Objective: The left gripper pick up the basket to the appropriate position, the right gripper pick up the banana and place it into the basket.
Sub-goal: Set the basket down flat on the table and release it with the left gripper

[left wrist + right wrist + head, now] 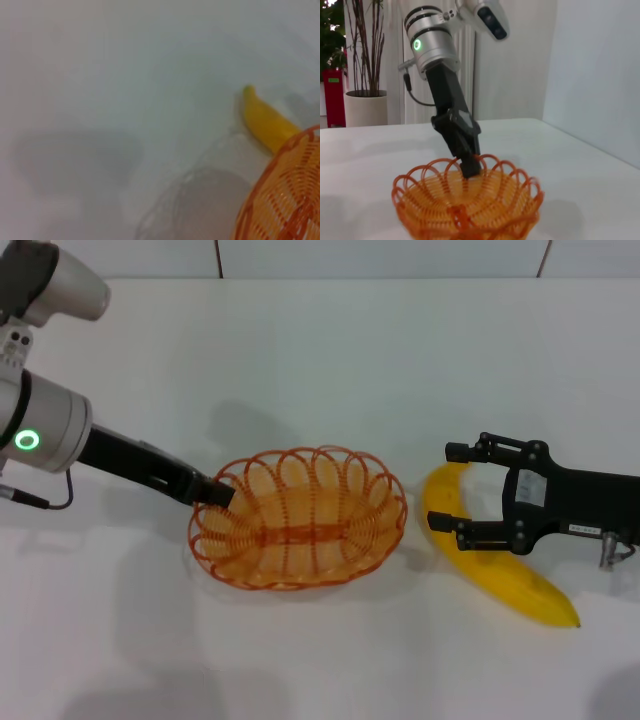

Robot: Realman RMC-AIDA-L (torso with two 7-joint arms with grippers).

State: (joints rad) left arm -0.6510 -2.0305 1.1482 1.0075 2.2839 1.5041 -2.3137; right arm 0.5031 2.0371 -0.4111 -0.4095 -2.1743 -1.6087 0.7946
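White tabletop (320,360) lies under everything in view. Small oval orange wire basket (298,518) with looped scalloped rim is held just above the middle of the table, base down; nothing inside it. Single smooth bright-yellow curved banana (500,565) lies on the table just right of the basket, close to its right rim but apart from it, one end pointing far, the other running near and right.

Left gripper (218,492), black claw on a black wrist and white-grey arm, reaches in from the left and meets the basket's left rim. From the right wrist view its tip (470,167) sits on the rim loops, pinched on the wire as far as can be seen.

Right gripper (455,486), black claw with white label on its body, is over the far part of the banana. Prongs spread wide, one beyond the fruit and one lying across it; nothing clamped.
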